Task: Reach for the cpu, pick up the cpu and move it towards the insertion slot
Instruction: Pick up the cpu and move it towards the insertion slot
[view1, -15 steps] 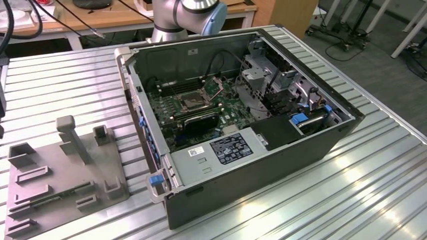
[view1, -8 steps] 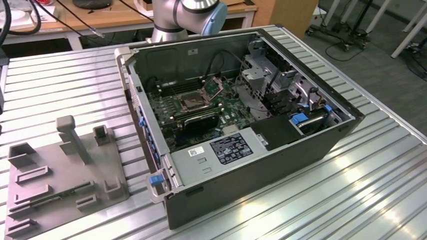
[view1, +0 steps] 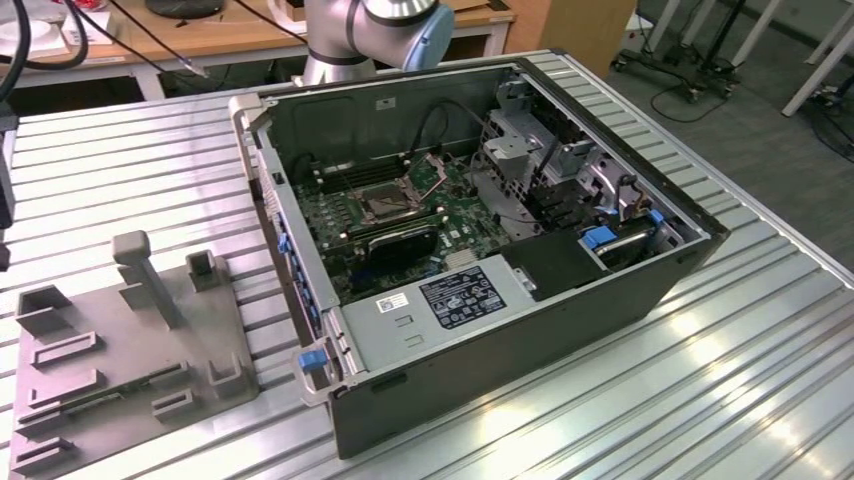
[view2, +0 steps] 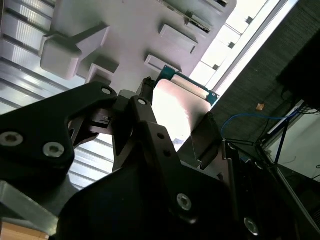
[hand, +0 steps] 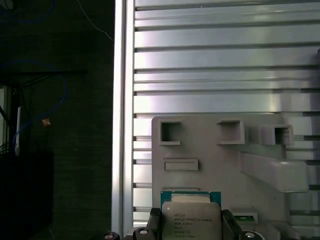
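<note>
1. The gripper (hand: 191, 226) is clamped on the cpu (hand: 191, 216). In the first wrist view, its dark fingers (hand: 154, 221) press against two opposite edges of the chip.
2. The cpu faces the first wrist camera with its pale metal top, and a thin green-blue border shows around that top.
3. In the second wrist view, the cpu (view2: 177, 107) sits between the gripper (view2: 175, 120) fingers (view2: 145, 97), with its pale face catching the light.
4. The chip hangs over the grey tray (hand: 210, 155), above the tray's raised blocks and shallow recesses. It is well clear of the tray.
5. The tray lies flat on the ribbed aluminium bench (hand: 225, 65), just beside one long edge of the bench, with dark floor (hand: 75, 150) beyond that edge.
6. In the exterior view, the tray (view1: 107, 385) lies towards the bench (view1: 747, 350) corner at the exterior view's lower left.
7. An open computer case (view1: 534, 330) lies on its side across the middle of the bench, close beside the tray.
8. The insertion slot (view1: 378, 203) is inside the case, a square socket with a metal frame on the green circuit board (view1: 461, 205), well apart from the tray.
9. The arm (view1: 360, 30) rises at the far edge of the bench, behind the case.
</note>
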